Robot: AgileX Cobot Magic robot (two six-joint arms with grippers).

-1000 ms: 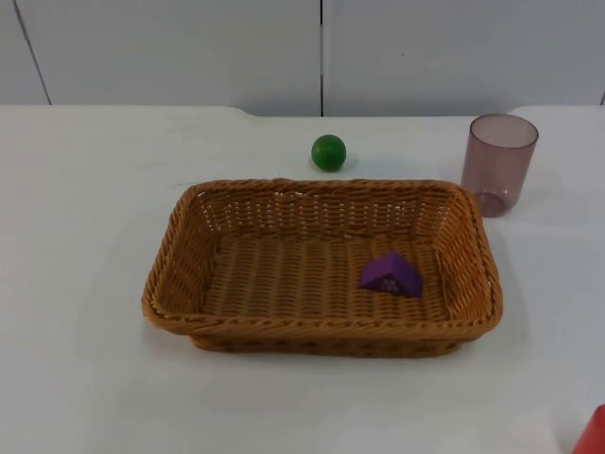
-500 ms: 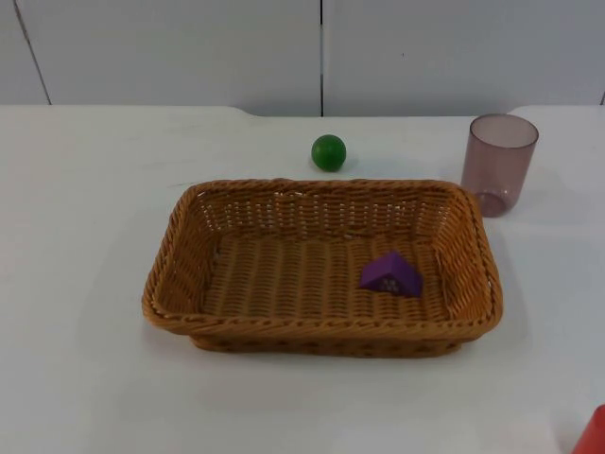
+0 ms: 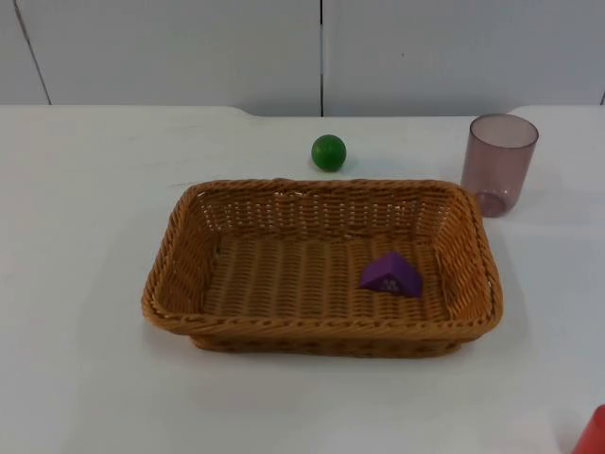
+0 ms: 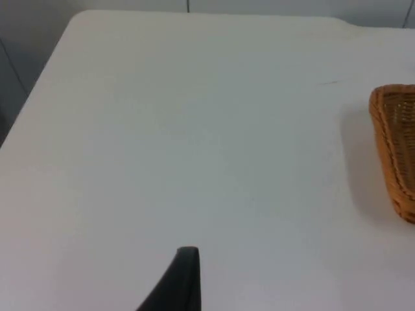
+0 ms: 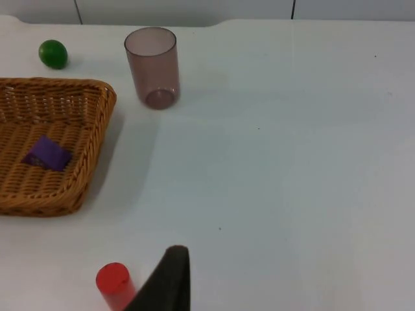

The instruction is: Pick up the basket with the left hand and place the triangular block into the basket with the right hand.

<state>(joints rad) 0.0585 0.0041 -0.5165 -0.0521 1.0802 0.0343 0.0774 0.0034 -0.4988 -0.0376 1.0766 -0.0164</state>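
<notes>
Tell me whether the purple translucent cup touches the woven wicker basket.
Apart. The right wrist view shows white table between the purple translucent cup and the woven wicker basket; in the top view their outlines meet.

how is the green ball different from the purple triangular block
The small green ball is round and plain; the purple triangular block is wedge-shaped with pale markings on one face. The ball sits on the white table behind the woven wicker basket, while the block lies inside the basket, toward its right side. Both are small, and neither hand touches them.
</notes>
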